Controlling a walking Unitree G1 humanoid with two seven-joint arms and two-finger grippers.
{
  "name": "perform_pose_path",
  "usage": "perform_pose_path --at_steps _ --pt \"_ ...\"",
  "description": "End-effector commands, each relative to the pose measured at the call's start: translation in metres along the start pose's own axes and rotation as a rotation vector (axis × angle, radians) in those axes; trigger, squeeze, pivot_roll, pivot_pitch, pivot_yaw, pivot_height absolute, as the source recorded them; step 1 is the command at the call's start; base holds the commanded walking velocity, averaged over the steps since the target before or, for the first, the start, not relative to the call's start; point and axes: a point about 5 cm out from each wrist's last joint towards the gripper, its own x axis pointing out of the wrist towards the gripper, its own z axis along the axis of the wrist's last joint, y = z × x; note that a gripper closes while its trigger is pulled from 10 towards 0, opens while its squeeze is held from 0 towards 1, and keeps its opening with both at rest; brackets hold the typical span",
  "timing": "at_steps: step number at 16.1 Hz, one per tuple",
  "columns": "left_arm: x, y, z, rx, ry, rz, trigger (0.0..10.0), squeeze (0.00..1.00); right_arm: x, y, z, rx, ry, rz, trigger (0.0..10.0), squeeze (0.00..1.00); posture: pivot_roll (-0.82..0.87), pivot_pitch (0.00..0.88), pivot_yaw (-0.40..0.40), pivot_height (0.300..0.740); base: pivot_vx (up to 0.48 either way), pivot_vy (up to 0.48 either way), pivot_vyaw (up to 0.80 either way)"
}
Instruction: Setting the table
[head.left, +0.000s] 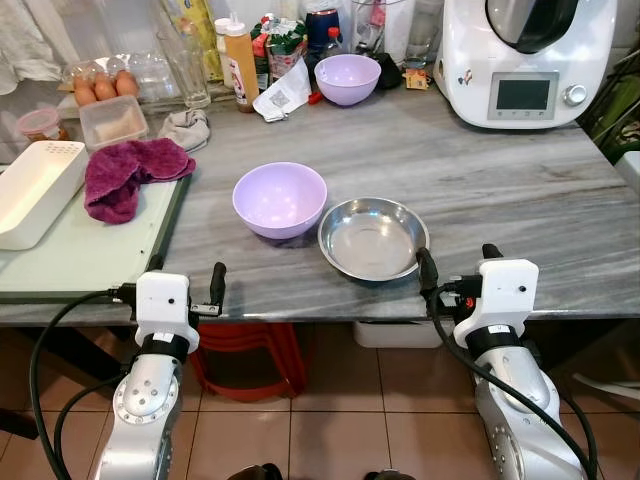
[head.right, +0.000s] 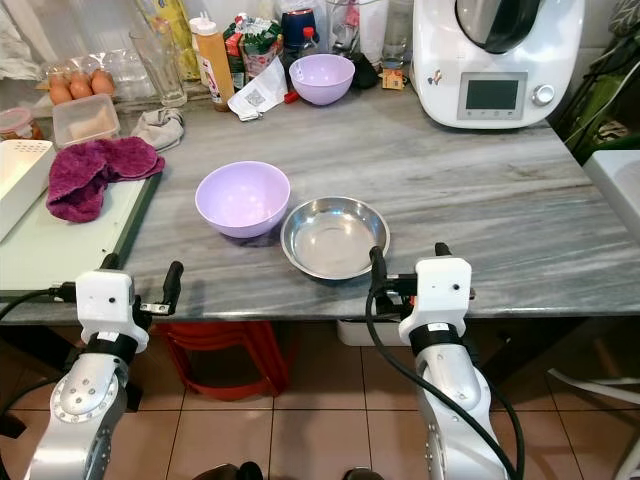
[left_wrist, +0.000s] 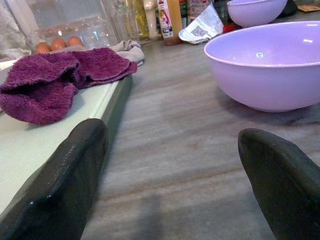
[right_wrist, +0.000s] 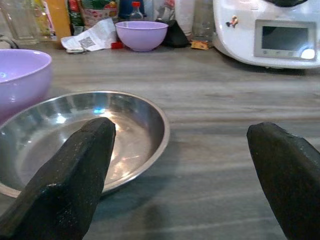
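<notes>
Both my arms parked at counter front edge. Left gripper jaws released, facing lilac bowl. Right gripper jaws released, lined up beside steel dish, frame centre; likely next pick.

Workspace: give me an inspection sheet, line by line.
Surface: grey marble table, a green board laid on its left part.
Job's things: near purple bowl and steel bowl side by side near the front edge, both empty; far purple bowl at the back.
Clutter: purple towel, white tray, eggs, sauce bottle, white kitchen machine.
Grippers: left gripper open at the table's front edge, before the board's corner; right gripper open, before the steel bowl. Both hold nothing.
Cables: black cables loop beside both arms, below the tabletop.
Surroundings: tiled floor, red stool under the table.
</notes>
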Motion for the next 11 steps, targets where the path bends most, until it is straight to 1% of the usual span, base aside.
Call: perform_pose_path --at_steps 1,4,7,8,9,11 --pt "0.001 0.005 0.006 0.018 -0.013 -0.005 10.0 0.00 0.003 0.004 0.006 0.017 -0.012 0.019 10.0 0.00 -0.10 0.158 0.052 0.740 0.000 0.000 0.00" --pt "-0.001 0.006 0.007 0.024 -0.006 0.024 10.0 0.00 0.008 0.006 0.004 0.013 0.014 0.011 10.0 0.00 -0.09 0.159 0.062 0.740 0.000 0.000 0.00" --pt "0.000 0.001 0.010 0.037 -0.006 0.000 10.0 0.00 0.011 0.016 0.009 0.035 -0.005 0.029 10.0 0.00 -0.08 0.169 0.066 0.740 0.000 0.000 0.00" --pt "0.000 0.003 0.010 0.045 -0.001 0.000 10.0 0.00 0.010 0.021 0.007 0.034 -0.003 0.043 10.0 0.00 -0.08 0.167 0.066 0.740 0.000 0.000 0.00" --pt "0.000 0.005 0.010 0.048 0.003 0.007 10.0 0.00 0.009 0.021 0.007 0.029 0.000 0.040 10.0 0.00 -0.08 0.168 0.065 0.740 0.000 0.000 0.00" --pt "0.001 0.004 0.011 0.045 0.008 0.013 10.0 0.00 0.011 0.022 0.007 0.044 0.008 0.044 10.0 0.00 -0.08 0.166 0.064 0.740 -0.244 0.000 0.00"
